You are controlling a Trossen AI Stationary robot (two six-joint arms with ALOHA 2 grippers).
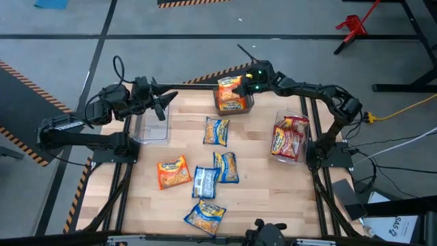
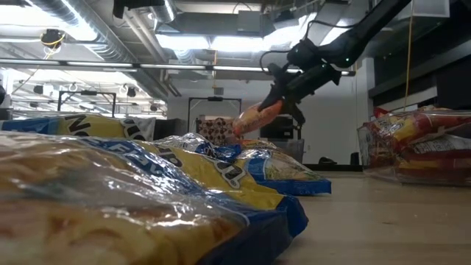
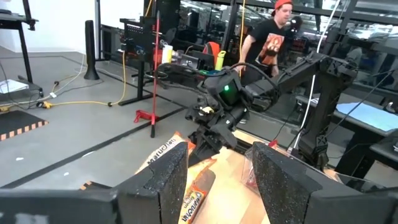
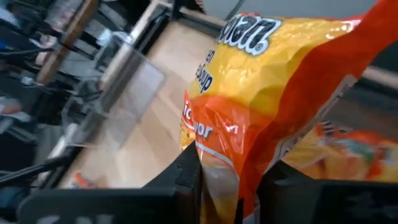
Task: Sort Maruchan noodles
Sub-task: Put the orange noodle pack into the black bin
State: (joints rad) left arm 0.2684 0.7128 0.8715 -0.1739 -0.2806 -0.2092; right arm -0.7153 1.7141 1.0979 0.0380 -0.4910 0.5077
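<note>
- At the table's far edge, right gripper [image 1: 240,83] is clamped on an orange packet [image 1: 229,85], held above the far bin [image 1: 233,104], which already has orange packets in it.
- Held packet: glossy crinkled plastic, orange edge with a yellow centre, white brand lettering; right wrist view shows it pinched between the two dark fingers [image 4: 186,174], and the low view shows it hanging tilted in the air under the gripper [image 2: 278,94].
- Another orange packet [image 1: 173,171] lies flat on the wood at mid-left, near the table's middle.
- Blue-and-yellow packets are loose on the table: one upper middle [image 1: 216,130], one at centre [image 1: 227,166], one near the front edge [image 1: 204,216].
- One silvery-blue packet [image 1: 204,182] lies at centre, overlapping the blue-and-yellow one beside it.
- Red-and-silver packets [image 1: 287,140] sit piled in the clear bin at right [image 1: 304,126].
- Left gripper [image 1: 164,104] hovers over an empty clear bin [image 1: 150,133] at the left side, fingers [image 3: 168,180] parted, holding nothing.
- Beyond the table, a person in a dark shirt [image 3: 268,43] stands in the background of the left wrist view.
</note>
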